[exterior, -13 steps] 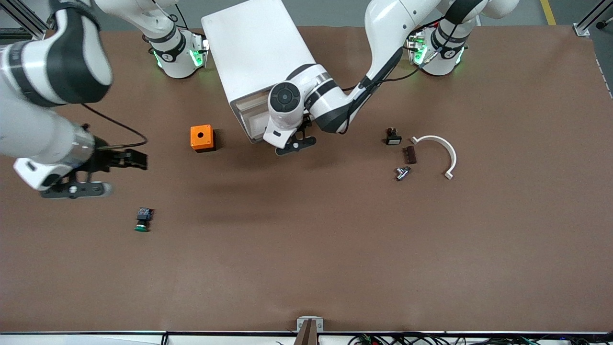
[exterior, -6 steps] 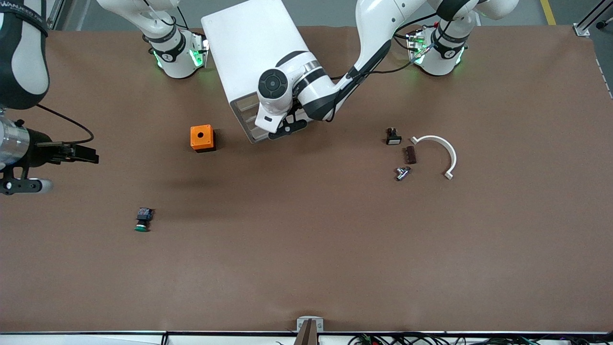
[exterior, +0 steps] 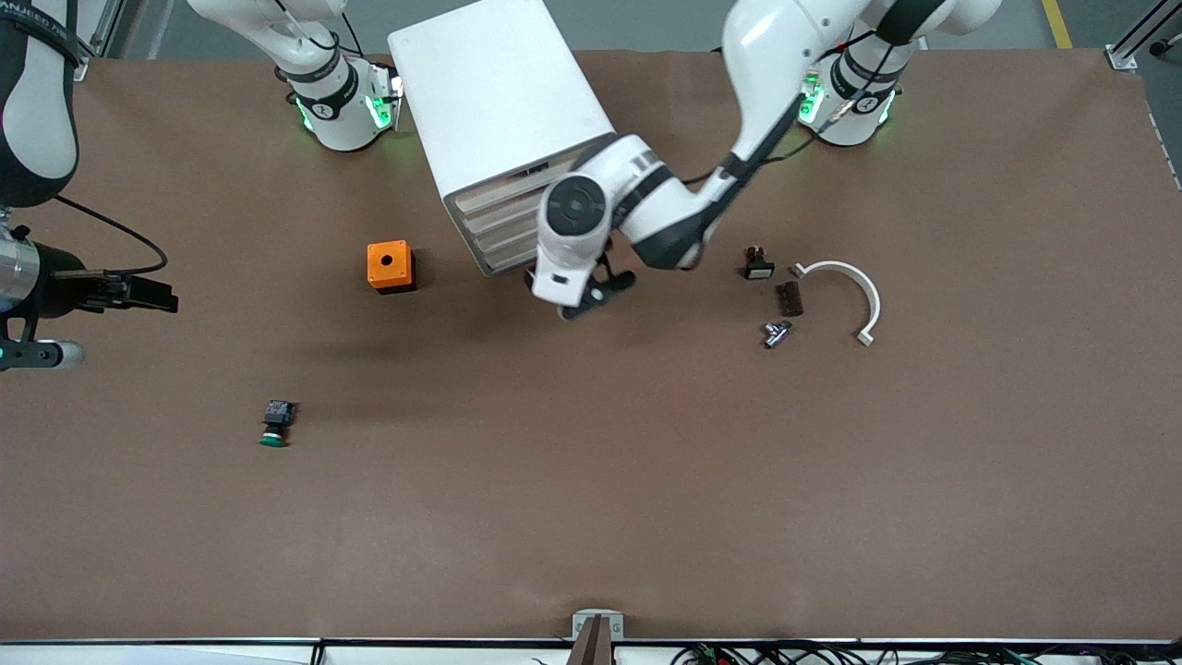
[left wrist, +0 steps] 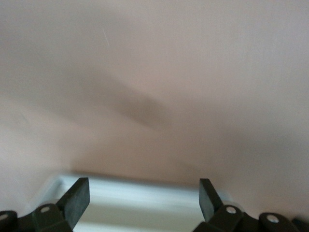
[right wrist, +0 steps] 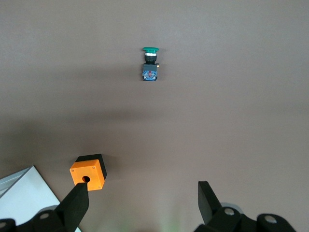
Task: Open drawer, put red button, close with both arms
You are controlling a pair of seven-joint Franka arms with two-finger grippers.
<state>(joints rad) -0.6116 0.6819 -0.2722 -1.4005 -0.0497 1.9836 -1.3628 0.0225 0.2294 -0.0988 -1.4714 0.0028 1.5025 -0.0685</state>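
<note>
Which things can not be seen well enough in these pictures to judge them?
- Red button: in no view; whether it is in the closed drawer cabinet is hidden.
- Right gripper: front view, partly cut by the picture's edge.
- Left wrist view: blurred; the pale object between the open left gripper fingers is unclear.

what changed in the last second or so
The left gripper pushed the drawer of the white cabinet shut, then backed off over the table in front of it, fingers open. The right gripper swung out toward the right arm's table end. Green button and orange box stayed put.
</note>
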